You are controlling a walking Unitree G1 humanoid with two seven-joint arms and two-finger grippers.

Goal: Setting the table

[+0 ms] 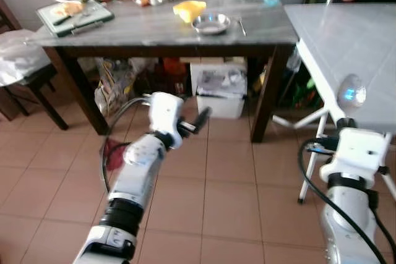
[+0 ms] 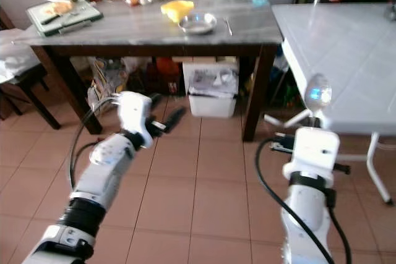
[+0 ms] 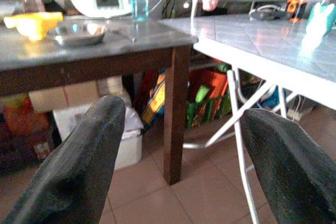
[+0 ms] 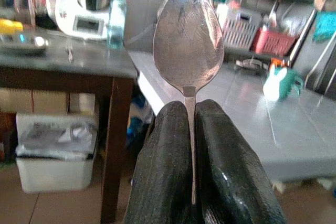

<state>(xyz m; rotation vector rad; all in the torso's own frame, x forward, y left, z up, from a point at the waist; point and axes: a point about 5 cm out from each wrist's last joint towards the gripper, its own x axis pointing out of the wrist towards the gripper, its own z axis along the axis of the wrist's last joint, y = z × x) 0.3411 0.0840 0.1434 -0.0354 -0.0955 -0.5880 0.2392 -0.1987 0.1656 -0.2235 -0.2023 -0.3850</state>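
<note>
**Steel spoon pinched upright in the right gripper**

Steel spoon (image 4: 188, 38) stands between the right gripper's (image 4: 192, 129) two black fingers, its handle clamped in the narrow gap and its bowl rising above the fingertips, beside the white table (image 1: 346, 47). The left gripper (image 3: 178, 145) hangs spread wide and empty above the tiled floor (image 1: 235, 177), before the dark wooden table (image 1: 154, 29).

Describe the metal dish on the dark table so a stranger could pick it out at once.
Start at the dark wooden table with the grey top. Near its front edge on the robot's right sits a shallow round metal dish, between a yellow object and a small utensil. It is the shiny silver bowl-shaped piece there.
</note>
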